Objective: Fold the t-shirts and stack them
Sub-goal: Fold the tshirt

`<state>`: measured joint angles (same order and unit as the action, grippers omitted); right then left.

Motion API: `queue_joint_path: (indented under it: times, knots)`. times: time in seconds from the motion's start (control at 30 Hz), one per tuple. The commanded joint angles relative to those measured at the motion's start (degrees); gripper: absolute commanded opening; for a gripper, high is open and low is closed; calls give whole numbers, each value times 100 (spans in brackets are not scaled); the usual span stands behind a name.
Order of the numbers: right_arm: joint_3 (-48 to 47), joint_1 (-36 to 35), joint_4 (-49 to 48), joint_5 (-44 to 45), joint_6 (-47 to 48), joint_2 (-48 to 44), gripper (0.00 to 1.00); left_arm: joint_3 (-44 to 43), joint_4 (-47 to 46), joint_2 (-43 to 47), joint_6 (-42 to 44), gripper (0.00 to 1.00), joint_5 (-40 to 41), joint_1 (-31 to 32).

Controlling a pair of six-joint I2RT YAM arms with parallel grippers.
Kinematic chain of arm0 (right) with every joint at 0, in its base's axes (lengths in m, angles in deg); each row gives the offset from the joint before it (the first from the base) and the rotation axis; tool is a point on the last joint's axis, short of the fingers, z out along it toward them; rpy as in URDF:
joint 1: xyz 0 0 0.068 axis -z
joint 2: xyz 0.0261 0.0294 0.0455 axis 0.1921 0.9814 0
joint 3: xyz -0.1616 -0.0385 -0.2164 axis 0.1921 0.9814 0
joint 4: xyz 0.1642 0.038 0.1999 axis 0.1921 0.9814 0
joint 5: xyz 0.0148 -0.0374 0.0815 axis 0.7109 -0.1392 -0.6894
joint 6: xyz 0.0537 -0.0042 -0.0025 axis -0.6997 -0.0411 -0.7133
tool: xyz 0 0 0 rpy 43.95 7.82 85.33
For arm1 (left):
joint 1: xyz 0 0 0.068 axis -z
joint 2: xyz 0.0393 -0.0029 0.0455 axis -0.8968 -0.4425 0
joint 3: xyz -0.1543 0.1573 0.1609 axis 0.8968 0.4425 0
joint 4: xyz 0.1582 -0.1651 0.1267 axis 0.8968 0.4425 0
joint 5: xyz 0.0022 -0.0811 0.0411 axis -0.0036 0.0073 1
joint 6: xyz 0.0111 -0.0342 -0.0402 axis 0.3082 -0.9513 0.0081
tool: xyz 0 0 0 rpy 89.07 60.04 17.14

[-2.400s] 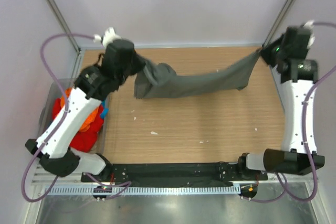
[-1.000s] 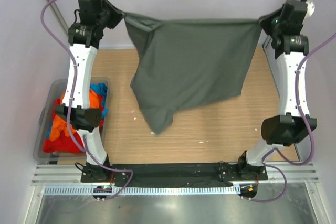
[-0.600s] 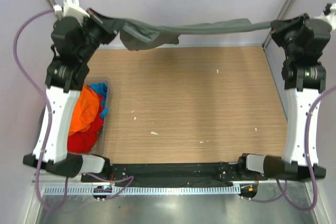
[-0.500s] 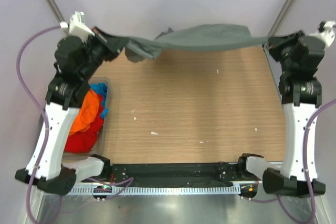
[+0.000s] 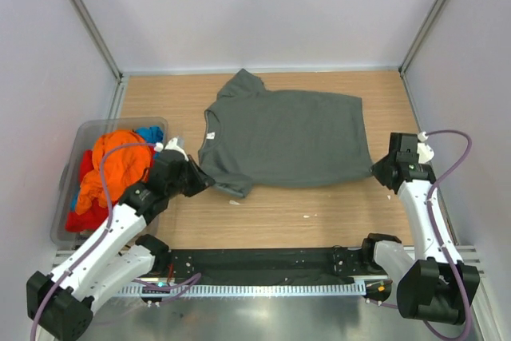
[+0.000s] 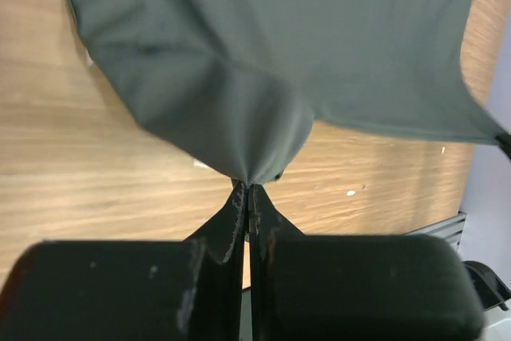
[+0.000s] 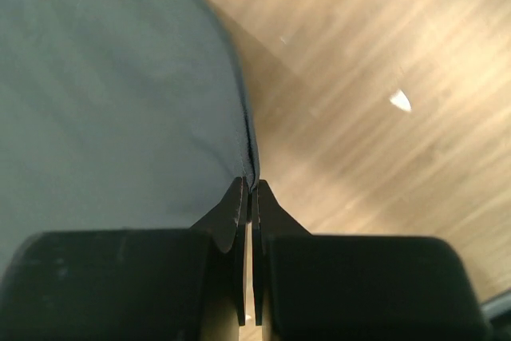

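The dark grey-green t-shirt (image 5: pixel 287 137) is spread across the far half of the table, its near edge still held up, collar to the left. My left gripper (image 5: pixel 200 184) is shut on its near-left sleeve, a little above the table; in the left wrist view (image 6: pixel 247 188) the cloth (image 6: pixel 263 61) bunches into the closed fingertips. My right gripper (image 5: pixel 378 170) is shut on the shirt's near-right hem corner; in the right wrist view (image 7: pixel 249 189) the hem edge (image 7: pixel 120 93) runs into the closed fingertips. Orange, red and blue t-shirts (image 5: pixel 112 169) lie heaped in the bin.
The translucent grey plastic bin (image 5: pixel 68 233) stands at the left edge of the table, beside my left arm. Small white specks (image 5: pixel 307 216) dot the wood in front of the shirt. Metal frame posts stand at both far corners.
Both arms have swung down and toward the near edge from high at the back. The shirt, held stretched in the air before, is now being lowered onto the table.
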<state>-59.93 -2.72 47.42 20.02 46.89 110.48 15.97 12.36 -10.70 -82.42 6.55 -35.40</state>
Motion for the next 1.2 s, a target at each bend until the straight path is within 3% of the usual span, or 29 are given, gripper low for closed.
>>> queue_joint_path:
  times: [0.0,0.17,0.3,0.6,0.87,1.17]
  knots:
    - [344,25,270,60,-372,-286,1,386,-201,597,-406,0,106,31]
    - [662,17,489,110,-531,-418,1,545,158,668,-425,0,115,31]
    - [539,17,683,252,-505,-374,1,616,212,142,-442,0,-219,40]
    - [547,17,684,533,-724,-515,1,423,229,-272,-468,0,-18,58]
    - [460,25,525,797,-654,-269,1,-727,484,-1353,-152,0,545,14]
    - [319,25,-177,710,-408,311,1,-1704,511,-2627,173,0,581,-179]
